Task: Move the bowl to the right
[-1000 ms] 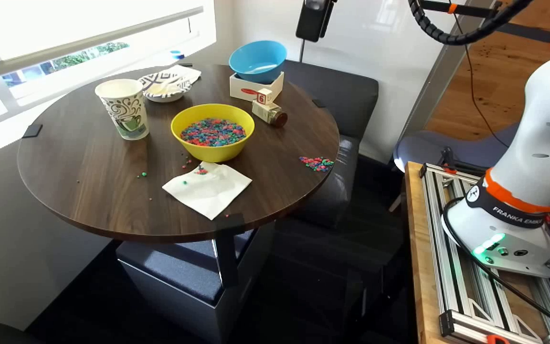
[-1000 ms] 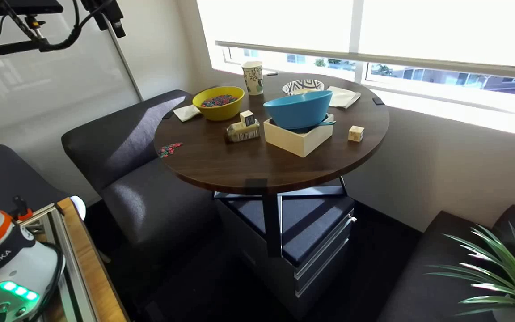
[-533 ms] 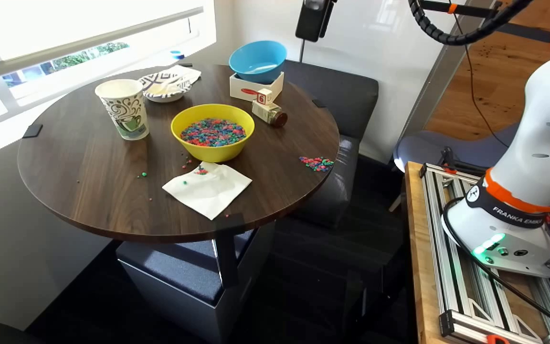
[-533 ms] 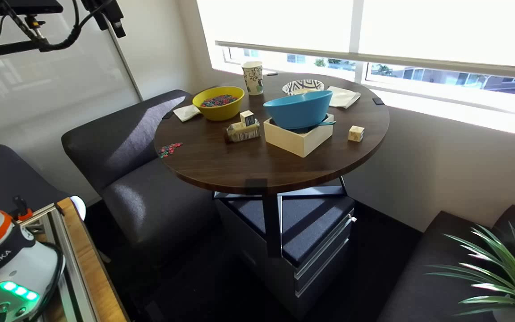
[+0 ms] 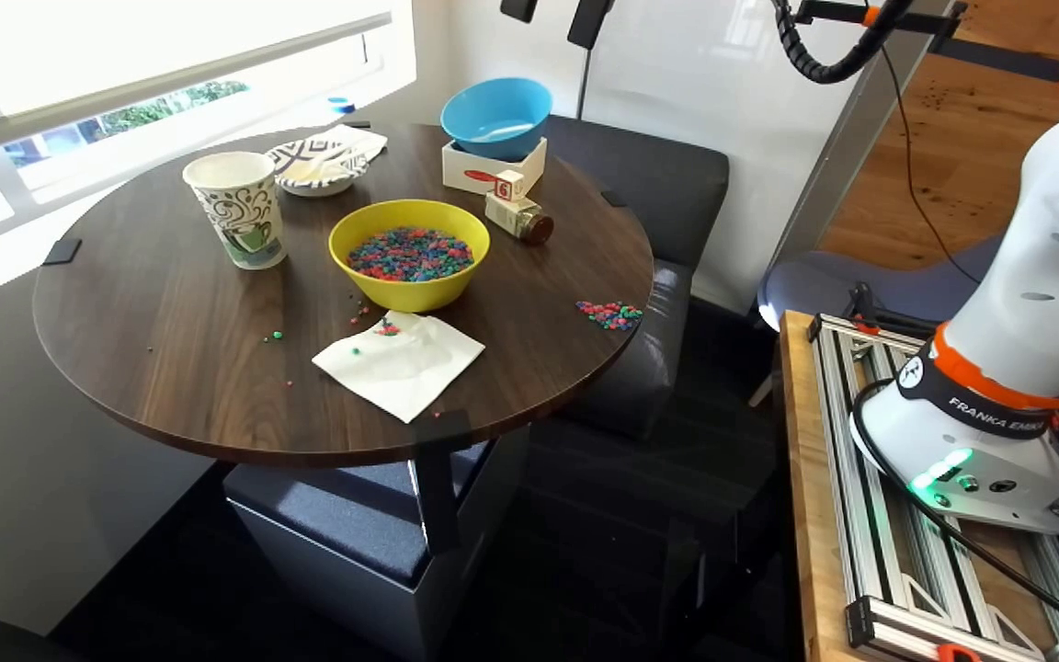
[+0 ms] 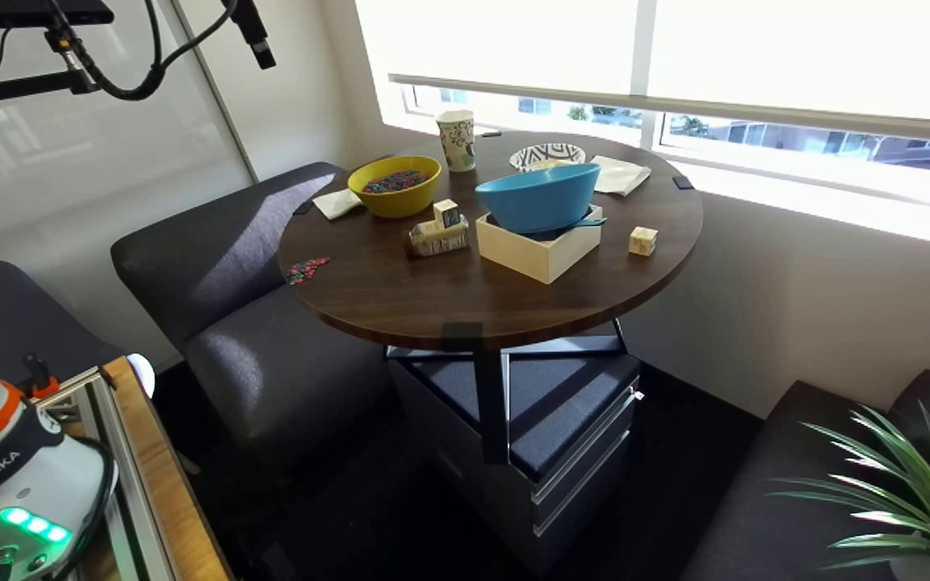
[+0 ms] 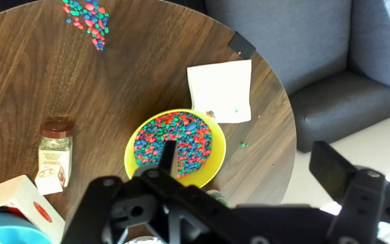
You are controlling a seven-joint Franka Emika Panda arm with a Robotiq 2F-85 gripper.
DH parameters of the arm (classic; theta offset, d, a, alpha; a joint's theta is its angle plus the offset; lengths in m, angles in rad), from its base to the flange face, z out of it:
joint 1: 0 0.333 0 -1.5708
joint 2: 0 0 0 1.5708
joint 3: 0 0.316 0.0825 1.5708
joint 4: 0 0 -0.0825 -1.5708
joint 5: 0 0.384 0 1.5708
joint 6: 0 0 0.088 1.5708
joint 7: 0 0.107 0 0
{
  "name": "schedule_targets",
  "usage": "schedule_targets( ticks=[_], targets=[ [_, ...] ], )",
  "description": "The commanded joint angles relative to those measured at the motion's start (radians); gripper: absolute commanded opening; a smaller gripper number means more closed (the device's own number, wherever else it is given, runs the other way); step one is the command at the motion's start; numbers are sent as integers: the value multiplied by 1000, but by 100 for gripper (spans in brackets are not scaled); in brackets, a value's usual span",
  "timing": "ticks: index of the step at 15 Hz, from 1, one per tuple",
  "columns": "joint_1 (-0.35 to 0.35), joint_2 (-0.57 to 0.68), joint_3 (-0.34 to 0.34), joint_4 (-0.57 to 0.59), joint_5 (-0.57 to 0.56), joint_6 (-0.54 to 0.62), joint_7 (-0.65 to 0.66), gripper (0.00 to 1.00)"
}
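End effector (image 5: 551,29) has been shifted up and leftward in an exterior view; jaws spread wide. Left to right on counter (image 5: 171,313): small patterned bowl (image 5: 320,186) to end effector's lower left; yellow bowl (image 5: 410,296) partly covered by it in wrist view; below it, blue bowl (image 5: 485,110) tilted on pale box (image 5: 463,165).

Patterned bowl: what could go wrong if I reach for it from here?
1. In the wrist view, the open claw partly overlaps the yellow bowl; descending here might spill its loose bits.
2. The blue bowl sits tilted atop the box; a low sweep could dislodge it.
3. The paper cup stands near the patterned bowl; a sideways brush could topple it.
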Motion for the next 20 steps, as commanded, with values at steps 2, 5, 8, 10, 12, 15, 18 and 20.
schedule_targets(
  ticks=[2,5,8,10,12,15,18,20],
  targets=[
    [-46,29,-36,-45,89,128,91,100],
    [-53,40,-40,-30,71,124,84,100],
    [-57,46,-40,-31,78,129,103,100],
    [-74,113,-19,5,78,190,211,100],
    [-86,215,-5,70,68,283,304,100],
    [-90,369,-18,186,58,383,455,100],
    [-89,467,-62,288,65,444,566,100],
    [-75,436,-72,245,73,450,526,100]
  ],
)
